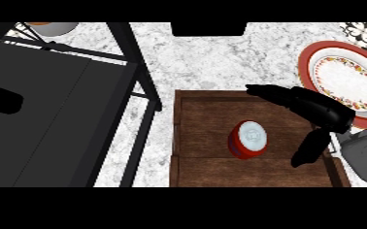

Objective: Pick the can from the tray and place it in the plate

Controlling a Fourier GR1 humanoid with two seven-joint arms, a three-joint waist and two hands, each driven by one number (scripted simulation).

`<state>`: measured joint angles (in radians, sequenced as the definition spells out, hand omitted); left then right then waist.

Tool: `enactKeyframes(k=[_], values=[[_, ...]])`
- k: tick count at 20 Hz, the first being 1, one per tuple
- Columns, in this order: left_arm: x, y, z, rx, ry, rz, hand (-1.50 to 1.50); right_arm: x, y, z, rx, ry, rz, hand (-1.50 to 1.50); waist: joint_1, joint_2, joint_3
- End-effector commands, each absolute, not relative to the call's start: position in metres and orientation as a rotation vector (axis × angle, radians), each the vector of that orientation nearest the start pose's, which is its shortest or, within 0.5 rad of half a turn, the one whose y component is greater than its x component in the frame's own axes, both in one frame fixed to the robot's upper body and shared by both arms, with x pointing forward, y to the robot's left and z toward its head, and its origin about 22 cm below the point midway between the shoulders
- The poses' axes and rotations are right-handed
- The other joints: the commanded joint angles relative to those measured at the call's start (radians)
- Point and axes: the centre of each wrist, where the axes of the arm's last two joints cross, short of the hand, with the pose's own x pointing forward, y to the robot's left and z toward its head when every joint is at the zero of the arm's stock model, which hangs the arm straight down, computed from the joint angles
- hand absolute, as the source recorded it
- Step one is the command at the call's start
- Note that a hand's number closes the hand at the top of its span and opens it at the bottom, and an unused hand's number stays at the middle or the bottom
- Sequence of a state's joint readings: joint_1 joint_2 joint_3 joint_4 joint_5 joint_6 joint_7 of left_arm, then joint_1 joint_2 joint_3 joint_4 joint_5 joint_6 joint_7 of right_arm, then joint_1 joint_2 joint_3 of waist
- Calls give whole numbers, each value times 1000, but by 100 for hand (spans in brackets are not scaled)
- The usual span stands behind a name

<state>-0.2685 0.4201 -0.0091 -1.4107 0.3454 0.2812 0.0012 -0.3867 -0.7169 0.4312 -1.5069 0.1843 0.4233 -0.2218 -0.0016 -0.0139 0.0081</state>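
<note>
A red can (248,139) with a pale lid stands upright in the brown wooden tray (204,121), near its middle. My right hand (323,110) hovers over the tray's right side, fingers stretched toward the upper left and thumb pointing down. It is open, and a gap separates it from the can. The plate (337,73), white with a red patterned rim, lies on the marble counter beyond the tray's right far corner. The tip of my left hand shows at the left edge.
A black metal rack (136,73) with a dark surface fills the left side. A grey bowl (54,28) sits at the top left corner. A dark block (208,29) stands at the counter's far edge. A patterned object (355,31) shows at top right.
</note>
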Motion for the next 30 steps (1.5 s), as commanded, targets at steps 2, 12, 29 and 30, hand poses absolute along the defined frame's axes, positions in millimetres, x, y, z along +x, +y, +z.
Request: enactKeyframes(k=[2,12,29,30], values=[[290,288,16,182,-1432,-66,0,304,-249,96,-68,-1428,1546,-150,-7,20,-9],[282,282,10,161,-1429,-61,0,292,-222,87,-118,-1344,1608,-150,-12,16,-8],[293,293,34,173,-1422,-49,0,290,-177,73,-47,-1316,1800,150,9,17,-7],[283,288,20,171,-1419,-63,0,283,-179,61,-38,-1320,1787,150,8,17,-6]])
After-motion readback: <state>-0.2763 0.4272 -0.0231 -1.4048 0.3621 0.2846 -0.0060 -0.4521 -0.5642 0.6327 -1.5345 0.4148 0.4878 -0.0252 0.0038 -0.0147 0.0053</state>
